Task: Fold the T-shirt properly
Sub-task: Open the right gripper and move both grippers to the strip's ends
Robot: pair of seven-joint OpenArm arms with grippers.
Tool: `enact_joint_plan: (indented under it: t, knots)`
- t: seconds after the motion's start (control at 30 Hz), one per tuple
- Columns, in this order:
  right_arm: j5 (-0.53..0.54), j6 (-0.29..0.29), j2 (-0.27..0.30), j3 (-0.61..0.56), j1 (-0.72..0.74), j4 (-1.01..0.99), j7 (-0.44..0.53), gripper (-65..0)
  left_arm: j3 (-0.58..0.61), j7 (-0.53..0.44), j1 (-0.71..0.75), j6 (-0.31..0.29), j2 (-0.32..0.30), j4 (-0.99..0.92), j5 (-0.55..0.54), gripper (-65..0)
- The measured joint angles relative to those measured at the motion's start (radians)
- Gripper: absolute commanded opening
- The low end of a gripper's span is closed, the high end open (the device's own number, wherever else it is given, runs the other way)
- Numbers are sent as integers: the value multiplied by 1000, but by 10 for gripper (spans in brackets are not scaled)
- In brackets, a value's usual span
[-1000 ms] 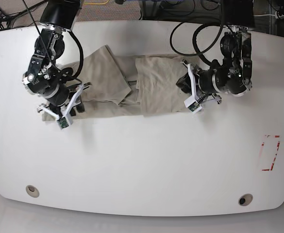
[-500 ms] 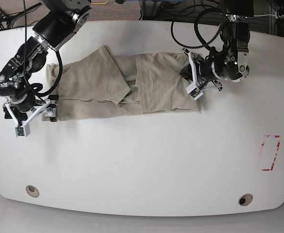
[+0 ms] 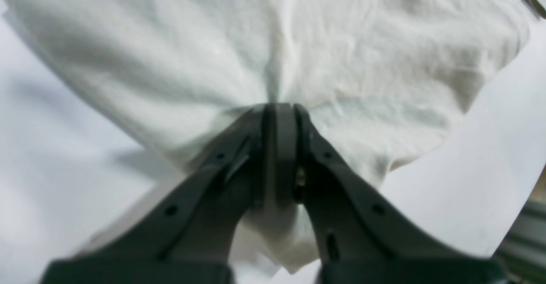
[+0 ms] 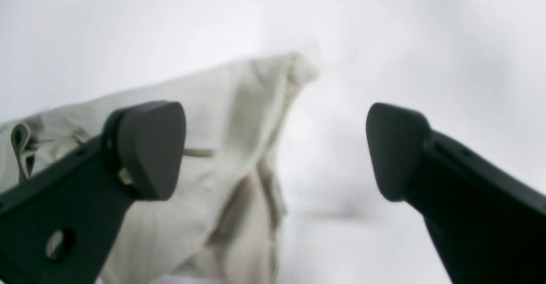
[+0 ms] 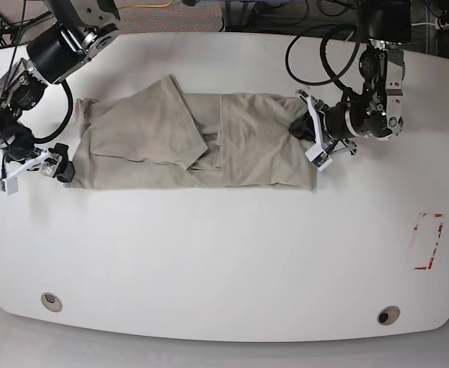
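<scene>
The beige T-shirt (image 5: 201, 142) lies long and wrinkly across the upper middle of the white counter (image 5: 224, 261). The left hand (image 3: 279, 109) pinches its right end tight. The right hand (image 4: 275, 147) is released, fingers wide apart beside its left end.

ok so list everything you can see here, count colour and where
T-shirt: one, beige, laid out lengthwise across the far half of the table, partly folded
table: one, white, fills the base view
red marking: one, red outline, on the table near its right edge in the base view
round holes: two, dark with metal rims, near the front corners of the table
cables: several, black, looping behind the far edge
left gripper: one, black, shut on the T-shirt's edge, right side of the base view
right gripper: one, black, open, just off the T-shirt's other end
</scene>
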Motion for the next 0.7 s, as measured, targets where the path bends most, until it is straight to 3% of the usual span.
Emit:
enact_joint_plan:
  t: [0.4, 0.7]
  knots:
    - [18, 0, -1, 12, -16, -145, 6, 0, -4, 8, -12, 0, -45, 1, 16, -628]
    - [35, 4, -62, 5, -66, -148, 50, 0, -6, 8, -10, 1, -46, 2, 17, -628]
